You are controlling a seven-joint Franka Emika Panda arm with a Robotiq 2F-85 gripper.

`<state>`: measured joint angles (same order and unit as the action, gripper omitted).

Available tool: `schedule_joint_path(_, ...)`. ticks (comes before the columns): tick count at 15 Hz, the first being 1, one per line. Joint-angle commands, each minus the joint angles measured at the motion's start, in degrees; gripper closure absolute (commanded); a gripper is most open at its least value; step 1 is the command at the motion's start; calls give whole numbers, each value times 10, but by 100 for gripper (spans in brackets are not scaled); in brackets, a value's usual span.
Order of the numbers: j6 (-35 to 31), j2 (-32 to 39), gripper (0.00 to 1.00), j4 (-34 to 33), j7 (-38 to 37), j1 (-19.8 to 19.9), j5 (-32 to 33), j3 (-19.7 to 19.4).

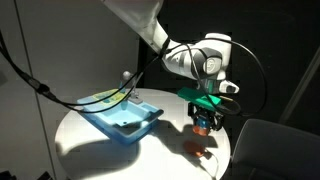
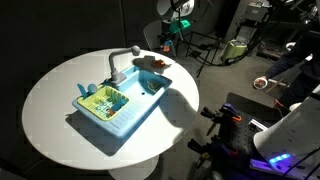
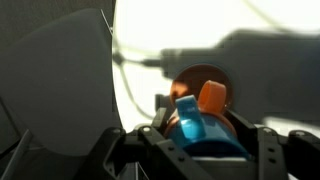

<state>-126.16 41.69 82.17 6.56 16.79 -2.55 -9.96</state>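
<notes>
My gripper (image 1: 205,120) hangs just above the round white table (image 1: 90,150), near its edge and beside the end of a blue toy sink (image 1: 122,115). It is shut on a small blue and orange object (image 3: 195,125), seen between the jaws in the wrist view. A brownish-orange round thing (image 3: 195,80) lies on the table right below it and also shows in both exterior views (image 1: 199,150) (image 2: 157,64). In an exterior view the gripper (image 2: 167,40) is at the table's far side, beyond the sink (image 2: 115,108).
The sink has a grey faucet (image 2: 120,62) and a yellow-green dish rack (image 2: 100,100) beside the basin. A grey chair (image 1: 268,148) stands close to the table's edge by the gripper. Dark equipment (image 2: 245,135) and cables (image 1: 30,75) surround the table.
</notes>
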Motion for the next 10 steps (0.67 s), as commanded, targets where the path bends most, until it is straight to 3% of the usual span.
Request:
schedule_joint_path(1, 20, 40, 64, -53, 16, 14, 6, 11)
schedule_joint_path(10, 12, 102, 64, -91, 27, 22, 5, 18)
